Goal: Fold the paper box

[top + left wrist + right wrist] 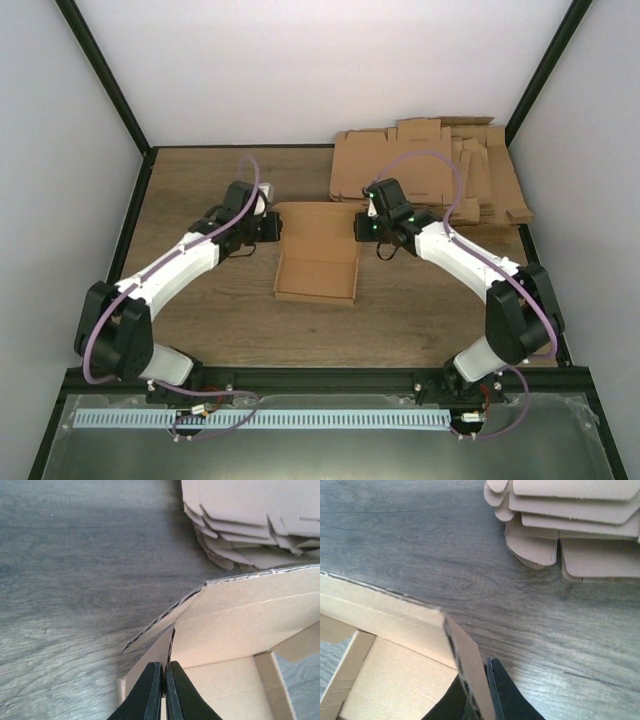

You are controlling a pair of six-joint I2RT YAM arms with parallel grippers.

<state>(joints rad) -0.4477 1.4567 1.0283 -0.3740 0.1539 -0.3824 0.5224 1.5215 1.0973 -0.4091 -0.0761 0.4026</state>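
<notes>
Tearing is the chief risk. The left hand (pixel 165 670) is clamped on the thin upright side flap at the far left corner of the plain brown corrugated paper box (pixel 316 262). The right hand (pixel 477 685) is pinched shut on the matching flap at the far right corner. If the two pull outward or upward unevenly, the flaps could crease off their score lines or rip at the slits. A pinch this close to a flap's edge may also slip and let the flap spring back. The box looks light and lies loose on the wood-grain desk (pixel 200 190). A lopsided drag would likely skew or slide the whole thing, possibly toward the pile of flat brown cardboard blanks (pixel 440 170) just beyond its far right corner.

The box sits mid-desk between the two arms, part-formed. Nearer the arm bases is a shallow rectangular tray with low walls raised. At the far side a broad lid panel is tilted up, not yet closed. The cut edges show corrugated fluting, and the surfaces look clean and uncrushed.
</notes>
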